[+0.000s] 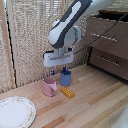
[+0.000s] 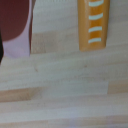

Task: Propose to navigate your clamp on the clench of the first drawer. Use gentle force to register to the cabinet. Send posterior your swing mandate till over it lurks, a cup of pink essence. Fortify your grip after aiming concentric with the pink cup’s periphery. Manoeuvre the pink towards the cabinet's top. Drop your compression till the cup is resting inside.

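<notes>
Clamp (image 1: 59, 70) is positioned above pink cup (image 1: 49, 86) and blue cup (image 1: 65, 77); fingers parted, nothing held.

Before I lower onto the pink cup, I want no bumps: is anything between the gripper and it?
Nothing visible lies between the gripper and the pink cup. The blue cup stands close beside it, under the gripper, so it could get bumped.
</notes>
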